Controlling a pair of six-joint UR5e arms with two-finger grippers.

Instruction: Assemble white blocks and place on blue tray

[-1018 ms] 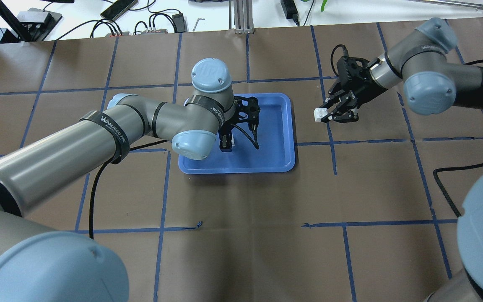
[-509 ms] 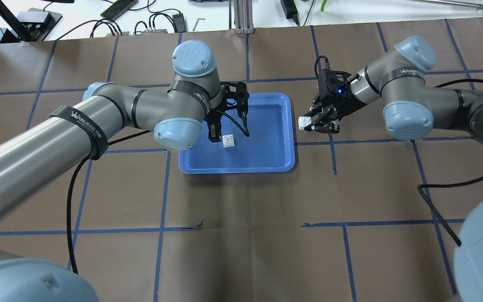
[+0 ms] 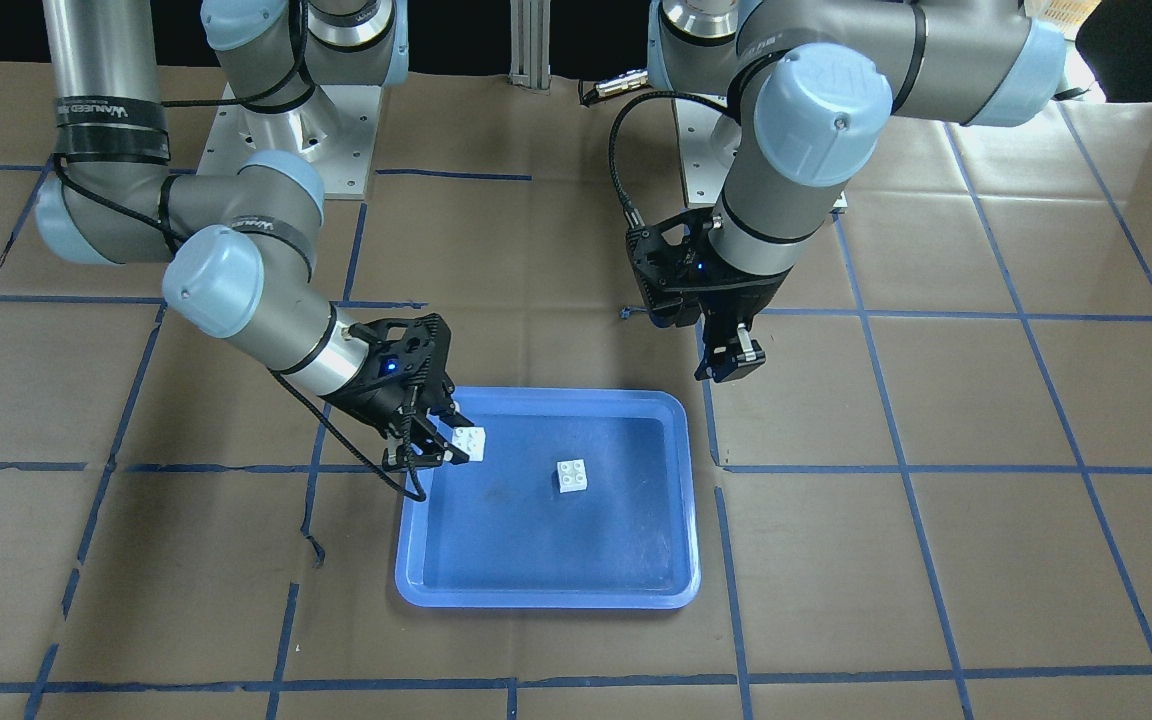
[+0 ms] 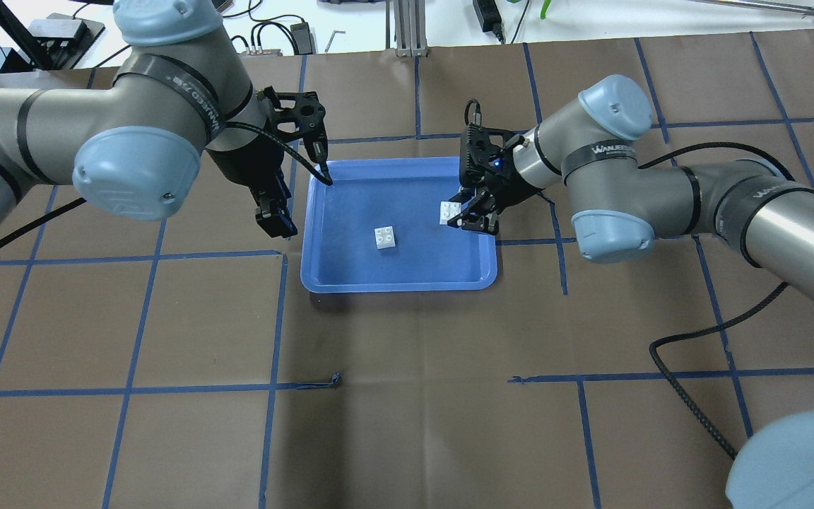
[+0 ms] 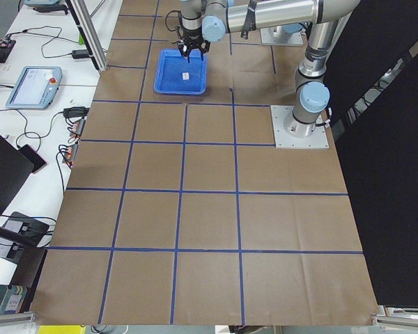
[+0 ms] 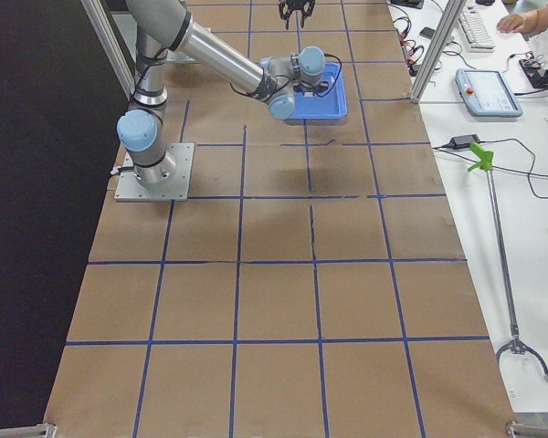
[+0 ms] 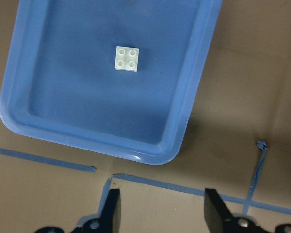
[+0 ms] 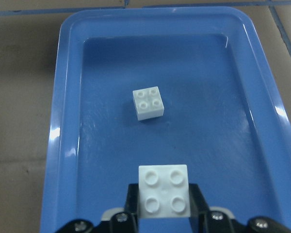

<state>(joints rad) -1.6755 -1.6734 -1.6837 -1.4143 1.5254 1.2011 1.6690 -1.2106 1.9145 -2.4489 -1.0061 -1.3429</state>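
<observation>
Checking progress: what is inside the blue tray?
One white block lies studs-up on the blue tray. The right pincer holds the second block above it, covering part of the tray beneath.

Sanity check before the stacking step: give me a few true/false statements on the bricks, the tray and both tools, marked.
1. A small white square plastic brick lies studs-up inside the shallow light-blue plastic tray. True.
2. The right tool is empty. False: it is shut on a second white brick, held over the tray.
3. The two bricks are stacked. False: they are apart, not touching.
4. The left tool is open, empty and outside the tray. True.
</observation>
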